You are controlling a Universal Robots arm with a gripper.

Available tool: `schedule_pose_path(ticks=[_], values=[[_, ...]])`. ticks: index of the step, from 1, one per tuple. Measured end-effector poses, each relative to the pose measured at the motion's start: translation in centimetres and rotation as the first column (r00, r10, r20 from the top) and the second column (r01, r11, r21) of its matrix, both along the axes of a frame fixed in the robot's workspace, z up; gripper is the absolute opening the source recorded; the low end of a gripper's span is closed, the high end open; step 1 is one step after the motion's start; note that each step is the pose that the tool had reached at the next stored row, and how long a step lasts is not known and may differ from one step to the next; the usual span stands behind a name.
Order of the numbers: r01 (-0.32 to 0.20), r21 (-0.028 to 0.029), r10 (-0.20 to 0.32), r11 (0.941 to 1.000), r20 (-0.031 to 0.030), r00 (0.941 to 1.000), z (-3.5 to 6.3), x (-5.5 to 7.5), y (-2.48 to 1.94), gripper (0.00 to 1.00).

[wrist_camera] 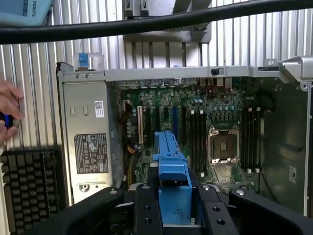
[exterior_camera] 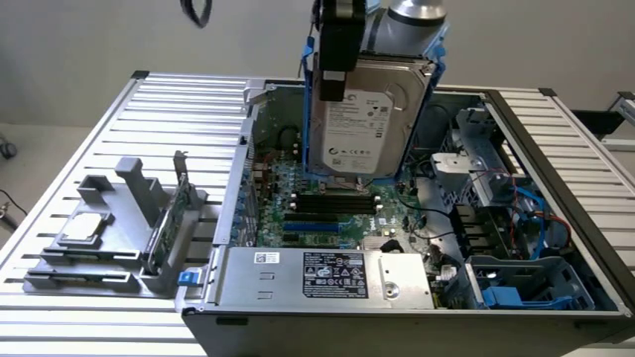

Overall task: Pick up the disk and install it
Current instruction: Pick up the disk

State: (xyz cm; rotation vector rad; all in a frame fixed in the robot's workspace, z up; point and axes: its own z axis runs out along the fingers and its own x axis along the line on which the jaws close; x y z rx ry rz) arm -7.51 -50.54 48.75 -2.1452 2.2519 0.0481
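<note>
The disk (exterior_camera: 365, 111), a silver-grey hard drive with a white label and blue carrier rails, hangs upright above the open computer case (exterior_camera: 555, 149), over its motherboard (exterior_camera: 332, 204). My gripper (exterior_camera: 335, 71) is shut on the disk's upper edge, the black fingers clamping it from both sides. In the wrist view the gripper (wrist_camera: 174, 208) grips the blue rail of the disk (wrist_camera: 168, 156), with the motherboard (wrist_camera: 215, 122) and its CPU socket far below.
A grey power supply (exterior_camera: 328, 275) sits at the case's near side. A drive cage with blue parts (exterior_camera: 521, 286) is at the exterior view's lower right. A grey fixture (exterior_camera: 109, 238) holds a chip and a green card. A person's hand (wrist_camera: 7, 110) is beside the case.
</note>
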Motion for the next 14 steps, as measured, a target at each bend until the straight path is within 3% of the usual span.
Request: schedule_pose_path(ticks=[14], values=[[0.0, 0.0016, 0.0, 1.0, 0.0, 1.0, 0.0, 6.0, -2.76, 0.33]])
